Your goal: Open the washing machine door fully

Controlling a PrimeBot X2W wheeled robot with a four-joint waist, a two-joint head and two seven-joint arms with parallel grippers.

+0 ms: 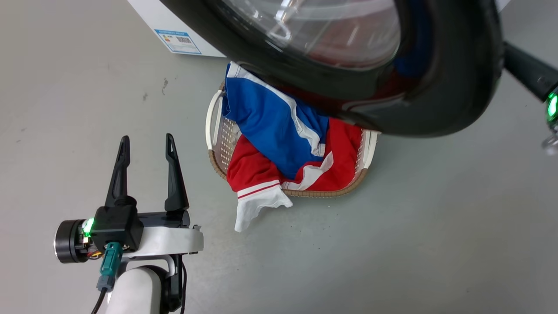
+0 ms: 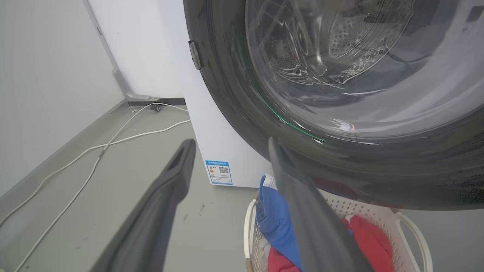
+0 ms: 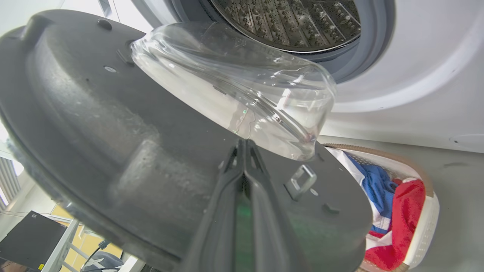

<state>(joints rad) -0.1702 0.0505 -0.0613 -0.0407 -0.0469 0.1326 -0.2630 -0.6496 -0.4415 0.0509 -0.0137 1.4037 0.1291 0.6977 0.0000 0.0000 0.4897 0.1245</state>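
- The washing machine (image 3: 401,83) sits at the upper right of the right wrist view with its steel drum (image 3: 295,19) uncovered. I cannot make out the hinge, so the push should follow the door's own arc rather than a straight line.
- The washing machine door (image 1: 453,65) stands swung out across the top of the head view. I judge it only part-way open.
- The laundry basket (image 1: 212,117) at frame centre lies under the door's lower edge and holds a blue, red and white garment (image 1: 270,126). The door seems to pass above them, but watch for a snag.
- The right claw (image 3: 244,145) has its fingers pressed together with nothing between them. The tips appear to rest on the door's dark inner face beside the glass bowl (image 3: 234,75). Press steadily on the rigid panel, not the glass.
- The left claw (image 1: 147,138) is spread wide and empty at lower left, apart from the door. It is best kept clear.
- The metal latch loop (image 3: 300,181) lies just right of the fingers, so avoid hooking it.
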